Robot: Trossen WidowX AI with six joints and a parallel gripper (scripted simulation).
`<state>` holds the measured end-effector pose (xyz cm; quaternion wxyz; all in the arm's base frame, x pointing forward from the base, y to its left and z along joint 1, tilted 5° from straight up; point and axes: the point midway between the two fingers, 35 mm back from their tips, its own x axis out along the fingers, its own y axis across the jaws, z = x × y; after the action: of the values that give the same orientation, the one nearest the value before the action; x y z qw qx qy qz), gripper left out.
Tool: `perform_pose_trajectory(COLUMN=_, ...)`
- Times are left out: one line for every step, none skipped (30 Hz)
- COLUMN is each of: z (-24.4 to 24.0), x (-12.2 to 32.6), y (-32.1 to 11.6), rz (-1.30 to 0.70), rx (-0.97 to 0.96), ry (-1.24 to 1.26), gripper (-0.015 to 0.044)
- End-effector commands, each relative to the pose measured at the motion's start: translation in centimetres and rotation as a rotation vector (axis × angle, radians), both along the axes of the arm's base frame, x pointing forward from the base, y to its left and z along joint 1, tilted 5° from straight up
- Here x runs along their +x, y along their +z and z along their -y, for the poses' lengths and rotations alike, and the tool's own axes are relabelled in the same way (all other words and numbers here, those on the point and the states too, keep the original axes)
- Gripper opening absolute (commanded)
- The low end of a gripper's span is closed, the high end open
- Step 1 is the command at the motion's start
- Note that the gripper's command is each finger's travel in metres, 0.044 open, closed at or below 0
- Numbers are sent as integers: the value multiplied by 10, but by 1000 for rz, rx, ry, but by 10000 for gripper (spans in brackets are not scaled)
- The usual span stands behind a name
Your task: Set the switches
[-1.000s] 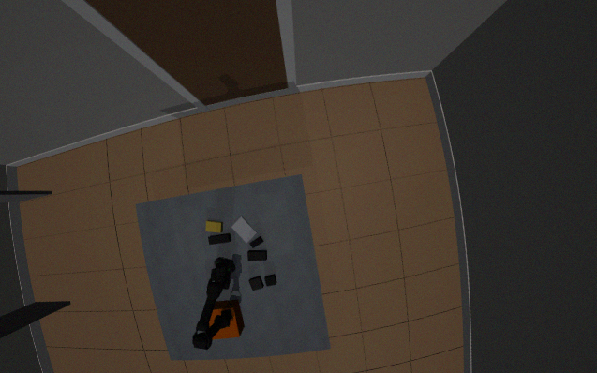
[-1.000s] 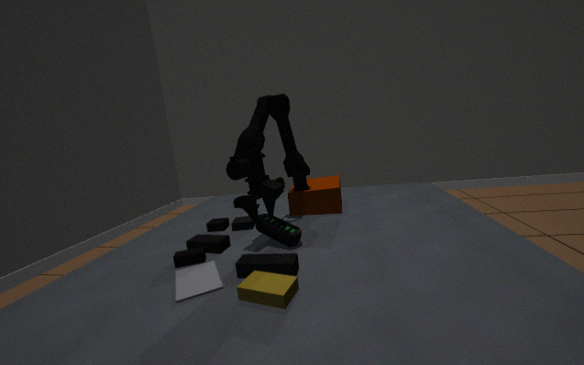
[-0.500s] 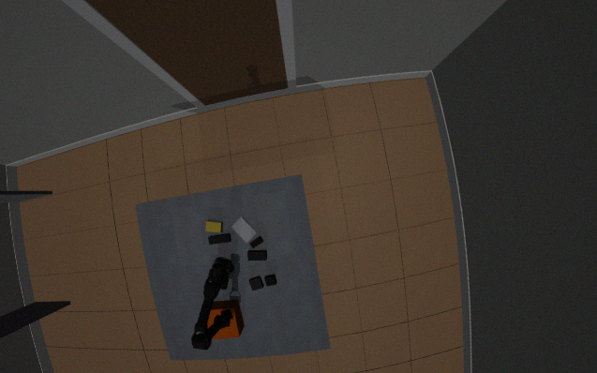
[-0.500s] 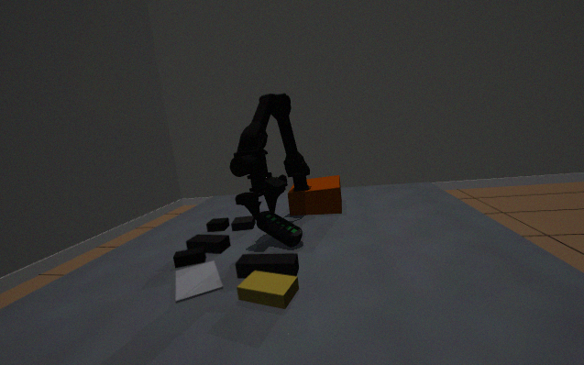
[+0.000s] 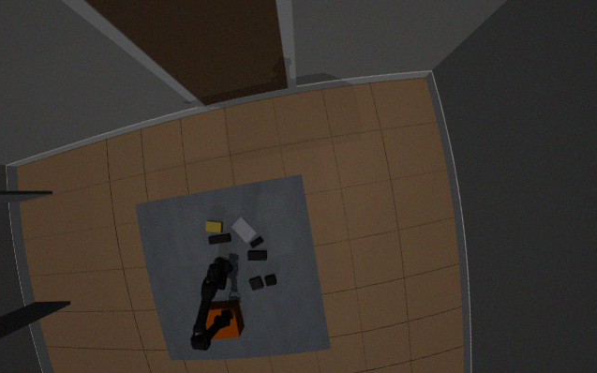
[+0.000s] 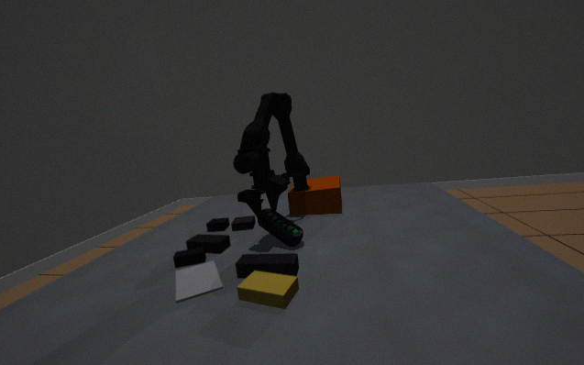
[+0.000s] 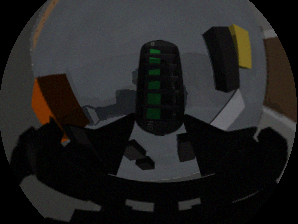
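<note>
The dark grey controller unit (image 6: 281, 227) (image 7: 162, 90) is tilted above the bench (image 5: 286, 319) (image 6: 403, 275). In the exterior view its left end is raised at the fingers and its right end slopes down close to the bench, with a shadow below. Its top with the switches faces up; several green ends show in a row in the wrist view. Which ends are pressed is too dark to tell. My gripper (image 6: 267, 213) (image 7: 159, 116) is shut on the unit's raised end, one finger on each side. The underside label is hidden, and the arm covers the unit in the top view.
An orange box (image 5: 234, 329) (image 6: 323, 197) stands by the arm's base. A long dark block (image 5: 219, 239) (image 6: 267, 266) (image 7: 223, 59) lies beside a yellow block (image 5: 214, 227) (image 6: 268, 283) (image 7: 242, 46). A pale flat plate (image 5: 244, 230) (image 6: 197, 282) and several smaller dark blocks lie nearby.
</note>
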<state>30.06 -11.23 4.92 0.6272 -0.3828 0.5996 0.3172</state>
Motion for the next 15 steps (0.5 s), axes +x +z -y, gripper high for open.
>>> perform_pose_trajectory(z=-5, x=3, y=5, rz=3, rx=-5, ry=4, gripper=337)
perform_pose_trajectory(z=-6, x=3, y=6, rz=1, rx=-7, ry=4, gripper=337)
perform_pose_trajectory(z=-6, x=3, y=6, rz=0, rx=-9, ry=4, gripper=337)
perform_pose_trajectory(z=-7, x=4, y=7, rz=-1, rx=-10, ry=4, gripper=337)
perform_pose_trajectory(z=-7, x=4, y=7, rz=-2, rx=-12, ry=3, gripper=337)
perform_pose_trajectory(z=-8, x=4, y=8, rz=-3, rx=-14, ry=3, gripper=337)
perform_pose_trajectory(z=-9, x=5, y=8, rz=-4, rx=-16, ry=3, gripper=337)
perform_pose_trajectory(z=-9, x=5, y=9, rz=-5, rx=-18, ry=3, gripper=336)
perform_pose_trajectory(z=-10, x=5, y=9, rz=-6, rx=-20, ry=2, gripper=336)
perform_pose_trajectory(z=-10, x=6, y=10, rz=-7, rx=-21, ry=2, gripper=336)
perform_pose_trajectory(z=-11, x=6, y=10, rz=-8, rx=-23, ry=2, gripper=336)
perform_pose_trajectory(z=-12, x=6, y=11, rz=-9, rx=-25, ry=2, gripper=336)
perform_pose_trajectory(z=-12, x=6, y=11, rz=-10, rx=-27, ry=1, gripper=336)
perform_pose_trajectory(z=-13, x=7, y=12, rz=-11, rx=-29, ry=1, gripper=336)
perform_pose_trajectory(z=-14, x=7, y=12, rz=-13, rx=-30, ry=1, gripper=336)
